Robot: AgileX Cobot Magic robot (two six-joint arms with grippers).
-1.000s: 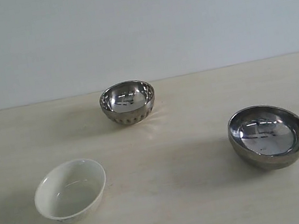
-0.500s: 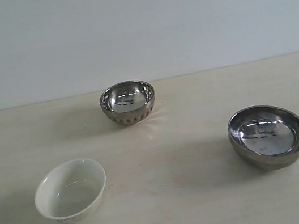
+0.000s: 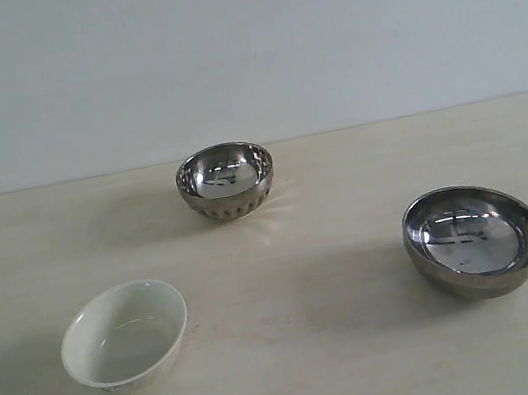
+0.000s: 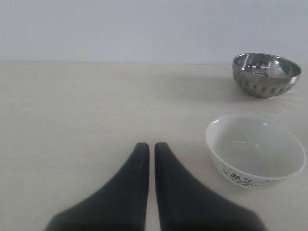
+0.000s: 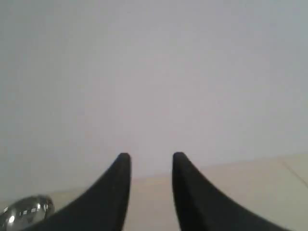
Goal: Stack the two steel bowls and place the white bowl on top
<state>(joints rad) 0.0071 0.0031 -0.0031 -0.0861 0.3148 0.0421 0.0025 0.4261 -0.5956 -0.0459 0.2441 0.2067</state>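
Three bowls stand apart on the pale table. The smaller dimpled steel bowl [image 3: 226, 180] is at the back middle, also in the left wrist view [image 4: 266, 74]. The wide smooth steel bowl [image 3: 474, 239] sits at the right. The white bowl [image 3: 125, 335] is front left; the left wrist view shows it [image 4: 255, 150] with a dark flower print outside. My left gripper [image 4: 147, 146] is shut and empty, beside the white bowl without touching it. My right gripper [image 5: 151, 157] is open and empty, raised and facing the wall, with a steel bowl's edge [image 5: 26, 209] at the frame corner. Neither gripper appears in the exterior view.
The light wooden table [image 3: 310, 352] meets a plain pale wall [image 3: 239, 49] at the back. A faint seam in the tabletop [image 5: 293, 168] shows in the right wrist view.
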